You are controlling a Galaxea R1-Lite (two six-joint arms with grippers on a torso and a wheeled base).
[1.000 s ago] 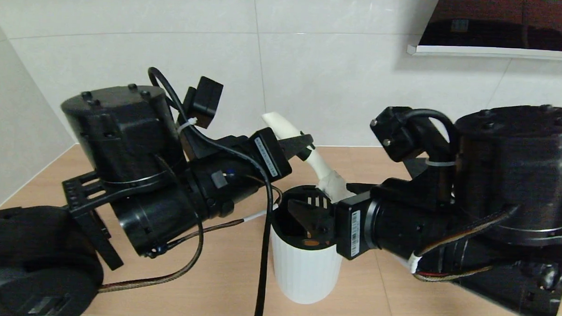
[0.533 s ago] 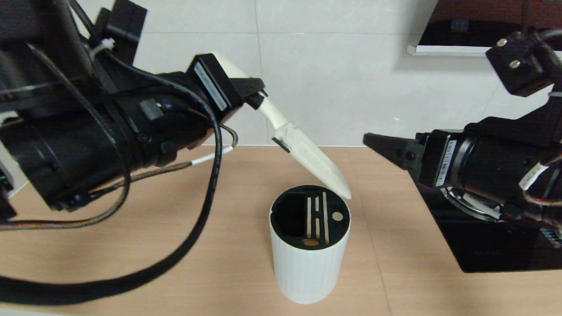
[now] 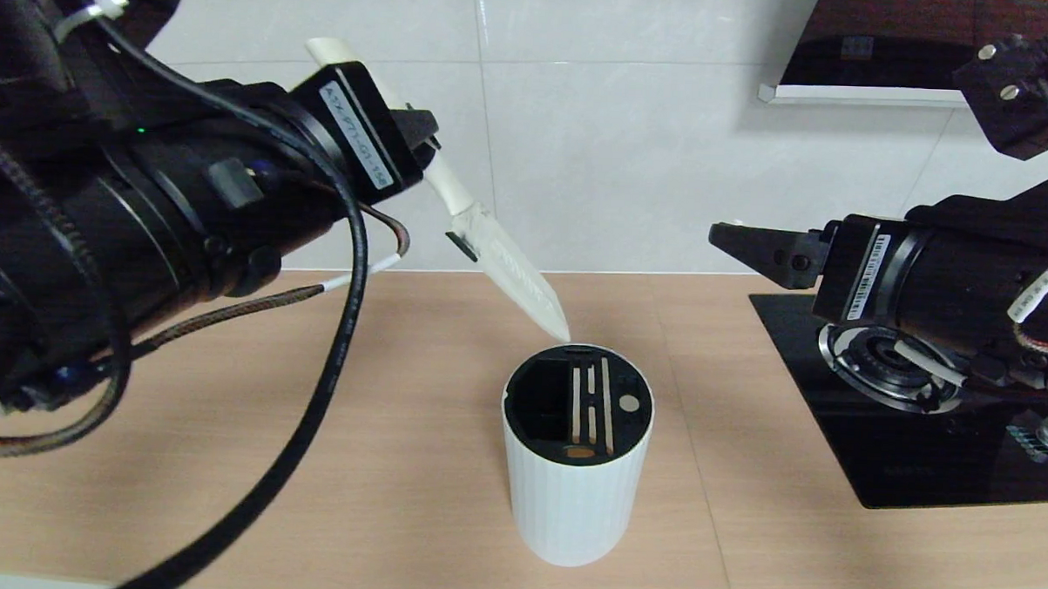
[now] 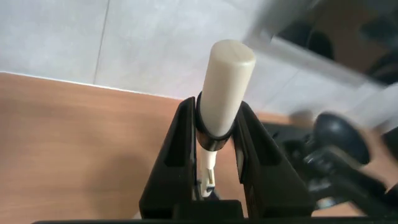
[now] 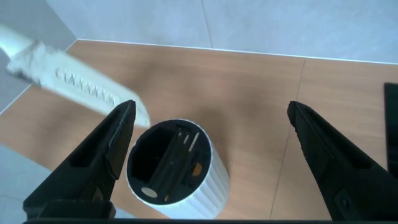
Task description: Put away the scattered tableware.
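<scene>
Tiles cover the white wall (image 3: 625, 158) at the far side, and a light wooden tabletop (image 3: 395, 499) runs out toward me from its foot.

Up on the left, the left tool (image 3: 420, 138) is clamped on a white-bladed kitchen knife with a rounded cream handle (image 3: 516, 281). The left wrist view looks straight down that handle (image 4: 227, 81): a smooth, blunt-ended cylinder pinched between the two black fingers (image 4: 180, 149). The blade slants down and to the right. It is broad, matt and rough-looking, with a row of small marks along its flank (image 5: 81, 87) and a small dark patch at its base. Its point hangs just above the far rim of a white ribbed cylindrical knife holder (image 3: 569, 505), apart from it.

That holder stands upright near the middle of the tabletop. Its black top has a large square opening on the left, narrow slots beside it and a round hole on the right.

Off to the right, the right tool (image 3: 739, 243) hovers above a black glass cooktop (image 3: 919, 465), its wedge-shaped fingers (image 5: 99, 162) spread wide and holding nothing. A dark range hood (image 3: 890, 54) sits high on the far right.
</scene>
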